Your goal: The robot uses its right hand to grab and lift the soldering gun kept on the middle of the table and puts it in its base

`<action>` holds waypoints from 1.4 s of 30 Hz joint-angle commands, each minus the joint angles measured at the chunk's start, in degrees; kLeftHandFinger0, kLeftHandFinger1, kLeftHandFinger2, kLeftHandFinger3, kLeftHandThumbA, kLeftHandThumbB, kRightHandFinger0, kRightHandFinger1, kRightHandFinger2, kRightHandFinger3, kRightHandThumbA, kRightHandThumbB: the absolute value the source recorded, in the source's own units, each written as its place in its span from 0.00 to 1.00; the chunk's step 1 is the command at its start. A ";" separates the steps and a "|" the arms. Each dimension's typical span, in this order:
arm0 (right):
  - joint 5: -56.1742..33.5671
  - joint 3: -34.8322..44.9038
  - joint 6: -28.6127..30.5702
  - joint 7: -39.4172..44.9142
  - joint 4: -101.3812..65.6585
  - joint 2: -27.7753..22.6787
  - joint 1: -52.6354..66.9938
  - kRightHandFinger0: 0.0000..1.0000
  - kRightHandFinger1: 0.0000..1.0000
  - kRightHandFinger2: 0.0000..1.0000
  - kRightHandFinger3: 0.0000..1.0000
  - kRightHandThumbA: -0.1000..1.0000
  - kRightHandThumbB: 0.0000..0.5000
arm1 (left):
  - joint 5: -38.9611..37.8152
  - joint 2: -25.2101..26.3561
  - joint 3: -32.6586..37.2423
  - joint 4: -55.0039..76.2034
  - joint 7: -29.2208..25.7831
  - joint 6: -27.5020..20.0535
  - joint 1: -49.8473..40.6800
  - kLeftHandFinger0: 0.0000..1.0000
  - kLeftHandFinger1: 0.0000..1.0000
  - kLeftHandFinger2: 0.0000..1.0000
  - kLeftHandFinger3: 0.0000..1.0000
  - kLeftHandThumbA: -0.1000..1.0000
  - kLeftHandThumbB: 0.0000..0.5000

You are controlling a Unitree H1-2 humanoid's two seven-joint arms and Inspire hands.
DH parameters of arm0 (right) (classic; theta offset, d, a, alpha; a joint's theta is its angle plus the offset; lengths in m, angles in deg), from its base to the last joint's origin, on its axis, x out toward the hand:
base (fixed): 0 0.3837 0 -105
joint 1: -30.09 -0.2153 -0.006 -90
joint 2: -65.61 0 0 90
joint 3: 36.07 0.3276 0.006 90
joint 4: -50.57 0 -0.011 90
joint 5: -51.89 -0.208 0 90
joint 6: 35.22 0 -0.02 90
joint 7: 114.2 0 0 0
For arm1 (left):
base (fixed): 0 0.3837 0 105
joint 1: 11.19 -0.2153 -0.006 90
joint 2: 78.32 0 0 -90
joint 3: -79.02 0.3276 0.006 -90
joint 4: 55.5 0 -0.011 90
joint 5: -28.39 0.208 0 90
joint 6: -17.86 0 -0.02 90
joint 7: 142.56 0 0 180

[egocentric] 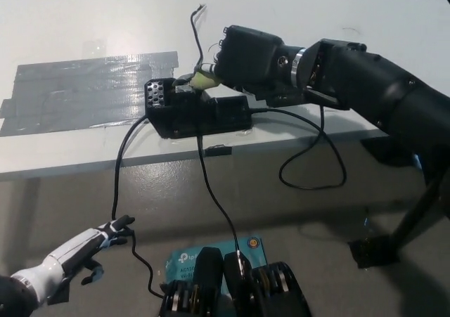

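Note:
My black right hand [249,55] is over the middle of the white table [295,8], shut on the soldering gun [200,82]. Only the gun's pale yellow-green grip and its metal front show past the hand. The gun points left and its tip lies at the top of the black base station [193,111], beside the base's perforated block [157,93]. Whether the tip is inside the holder is hidden. My white left hand [88,248] hangs low at the lower left below the table edge, its fingers spread and holding nothing.
Grey tape strips [84,92] cover the table left of the base. Black cables [211,190] run from the base down over the table's front edge, and one loops at the right [309,169]. A thin wire [194,29] curls up behind the base.

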 commanded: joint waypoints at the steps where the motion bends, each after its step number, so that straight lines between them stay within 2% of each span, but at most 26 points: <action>1: -5.23 2.29 1.32 7.97 -2.10 2.98 -0.62 0.00 0.00 0.23 0.37 0.00 0.55 | 1.25 1.57 0.46 0.88 0.98 0.74 1.07 0.98 1.00 1.00 1.00 1.00 0.50; 2: -6.65 3.74 1.32 10.13 -2.60 3.00 -0.43 0.00 0.00 0.29 0.53 0.00 0.54 | 0.99 1.54 0.36 0.89 1.02 0.74 1.05 0.99 1.00 1.00 1.00 1.00 0.49; 3: -6.21 4.48 1.32 11.46 -2.55 3.05 -0.59 0.08 0.11 0.44 0.91 0.00 0.56 | 1.05 1.73 0.41 0.69 1.18 0.74 1.28 0.98 1.00 1.00 1.00 1.00 0.48; 4: -4.06 4.35 1.32 11.73 -2.75 2.92 -0.97 0.48 0.47 0.59 1.00 0.07 0.57 | 1.22 1.86 0.56 0.85 1.29 0.74 1.33 0.98 1.00 1.00 1.00 1.00 0.47; 5: -1.28 4.89 0.48 11.44 -3.18 2.79 -0.84 0.81 0.83 0.82 1.00 0.19 0.74 | 1.45 1.98 0.71 1.10 1.36 0.74 1.29 0.98 1.00 1.00 1.00 1.00 0.44; 6: 1.11 5.03 -2.76 12.00 -5.13 2.43 -0.21 1.00 1.00 1.00 1.00 0.36 0.92 | 1.51 2.09 0.84 0.87 1.54 0.74 1.36 0.98 1.00 1.00 1.00 1.00 0.46; 7: -0.28 6.98 -4.26 13.49 -6.76 2.18 0.92 1.00 1.00 1.00 1.00 0.36 1.00 | 1.32 1.90 0.68 0.79 1.43 0.74 1.33 0.98 1.00 1.00 1.00 1.00 0.44; 13: -2.25 14.15 -11.88 24.55 -17.09 2.04 4.74 1.00 1.00 1.00 1.00 0.51 1.00 | 1.61 1.94 0.41 0.86 1.58 0.74 0.91 0.97 1.00 1.00 1.00 1.00 0.41; 15: -2.60 16.37 -13.76 28.45 -20.07 2.22 5.38 1.00 1.00 1.00 1.00 0.50 1.00 | 1.81 1.91 0.28 0.99 1.42 0.74 0.47 0.96 1.00 1.00 1.00 1.00 0.41; 21: -0.95 19.94 -15.53 32.21 -23.69 2.03 6.35 1.00 1.00 1.00 1.00 0.52 1.00 | 1.41 1.86 -0.35 0.74 1.39 0.74 0.02 0.95 1.00 1.00 1.00 1.00 0.48; 28: 1.98 23.39 -16.85 33.16 -27.54 0.04 7.18 1.00 1.00 1.00 1.00 0.61 1.00 | 2.44 2.13 -0.30 1.32 1.25 0.74 -0.94 0.94 0.99 1.00 1.00 1.00 0.41; 31: 3.08 24.53 -16.25 32.03 -30.08 -1.73 7.59 1.00 1.00 1.00 1.00 0.64 1.00 | 2.12 1.88 -0.68 1.20 1.22 0.74 -1.29 0.94 1.00 1.00 1.00 1.00 0.40; 37: 0.44 30.97 -15.21 37.06 -51.44 -8.47 14.35 1.00 1.00 1.00 1.00 0.66 1.00 | 1.98 1.69 -1.21 1.24 1.04 0.74 -2.32 0.96 1.00 1.00 1.00 1.00 0.43; 39: -1.53 33.81 -17.76 42.23 -61.15 -11.10 18.00 1.00 1.00 1.00 1.00 0.63 1.00 | 1.76 1.57 -1.28 1.27 1.09 0.74 -2.78 0.96 1.00 1.00 1.00 1.00 0.36; 42: -4.38 38.51 -21.26 47.04 -73.93 -15.17 24.22 1.00 1.00 1.00 1.00 0.64 1.00 | 1.82 1.17 -1.30 1.84 0.76 0.74 -3.65 0.96 1.00 1.00 1.00 1.00 0.38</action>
